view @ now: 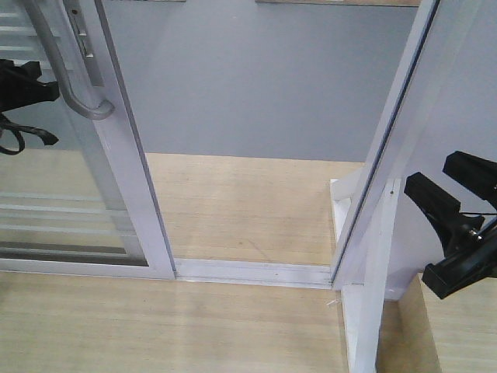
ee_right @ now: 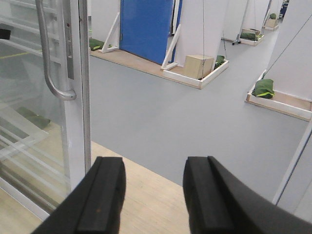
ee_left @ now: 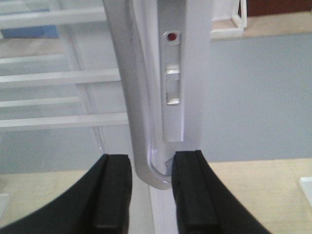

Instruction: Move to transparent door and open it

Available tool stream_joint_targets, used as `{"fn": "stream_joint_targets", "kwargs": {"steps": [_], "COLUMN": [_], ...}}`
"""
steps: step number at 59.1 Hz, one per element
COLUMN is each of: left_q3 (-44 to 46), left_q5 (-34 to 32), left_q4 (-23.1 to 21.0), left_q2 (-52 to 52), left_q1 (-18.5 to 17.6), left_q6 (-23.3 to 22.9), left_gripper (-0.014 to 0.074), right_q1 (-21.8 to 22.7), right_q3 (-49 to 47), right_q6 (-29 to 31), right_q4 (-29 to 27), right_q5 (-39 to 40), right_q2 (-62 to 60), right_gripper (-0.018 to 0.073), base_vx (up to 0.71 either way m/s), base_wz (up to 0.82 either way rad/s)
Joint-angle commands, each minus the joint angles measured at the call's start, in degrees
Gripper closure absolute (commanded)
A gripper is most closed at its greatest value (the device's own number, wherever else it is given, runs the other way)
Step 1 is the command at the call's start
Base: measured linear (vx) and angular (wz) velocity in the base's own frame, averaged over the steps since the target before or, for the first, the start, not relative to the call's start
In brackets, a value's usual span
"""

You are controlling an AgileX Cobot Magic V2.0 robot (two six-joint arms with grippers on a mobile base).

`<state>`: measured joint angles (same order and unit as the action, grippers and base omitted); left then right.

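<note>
Transparent door (view: 116, 155) slid aside, left jaws left of its handle (ee_left: 146, 161) — not clamped, right jaws open

The transparent door (view: 74, 155) is seen at 10 o'clock, with its handle (view: 66, 62) on the stile. The left end effector (ee_left: 151, 195) is placed left of the handle's lower end. The right end effector (view: 458, 221) is found at 3 o'clock, beside the frame post (view: 388, 171).

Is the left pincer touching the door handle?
No. In the left wrist view the handle is beyond the left pincer's fingertips.
</note>
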<state>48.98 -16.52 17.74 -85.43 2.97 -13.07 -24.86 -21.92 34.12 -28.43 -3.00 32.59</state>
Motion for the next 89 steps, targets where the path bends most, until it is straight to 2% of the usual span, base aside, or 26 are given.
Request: {"fn": "stream_joint_targets", "kwargs": {"steps": [1,17,27,45,54,79,84,89], "left_q3": [-2.3,-16.4,-23.5,-30.3,-30.5,-32.0,-34.5,-38.8], "left_q5": [-6.4,-7.6,-7.1,0.1,1.1,0.1,0.7,-1.4], "left_q4": [-0.3,-0.3,-0.4,-0.4,-0.4,-0.4,-0.4,-0.4], "left_q2": [6.9,27.2,40.8,59.0,62.1,62.4,63.6,65.5], "left_q1": [-0.2,-0.2,-0.2,-0.2,-0.2,-0.2,-0.2,-0.2], "left_q6": [-1.0,-1.0,-1.0,-1.0,-1.0,-0.8,-0.8,-1.0], "left_gripper": [0.0248,0.0248,0.0248,0.0248,0.0248,0.0248,0.0283,0.0393], "right_q1": [0.2,0.2,0.2,0.2,0.1,0.1,0.1,0.1], "right_q3": [-1.6,-1.6,-1.6,-1.6,-1.6,-1.6,-1.6,-1.6], "right_q6": [0.9,4.9,5.2,5.2,5.2,5.2,5.2,5.2], "right_q4": [0.2,0.3,-1.0,-2.8,-2.8,-2.8,-2.8,-2.8], "right_q5": [4.1,8.5,11.8,11.2,11.2,11.2,11.2,11.2], "right_q2": [0.4,0.4,0.4,0.4,0.4,0.4,0.4,0.4], "right_gripper": [0.0190,0.0190,0.0190,0.0190,0.0190,0.0192,0.0192,0.0192], "base_vx": [0.00,0.00,0.00,0.00,0.00,0.00,0.00,0.00], "base_wz": [0.00,0.00,0.00,0.00,0.00,0.00,0.00,0.00]}}
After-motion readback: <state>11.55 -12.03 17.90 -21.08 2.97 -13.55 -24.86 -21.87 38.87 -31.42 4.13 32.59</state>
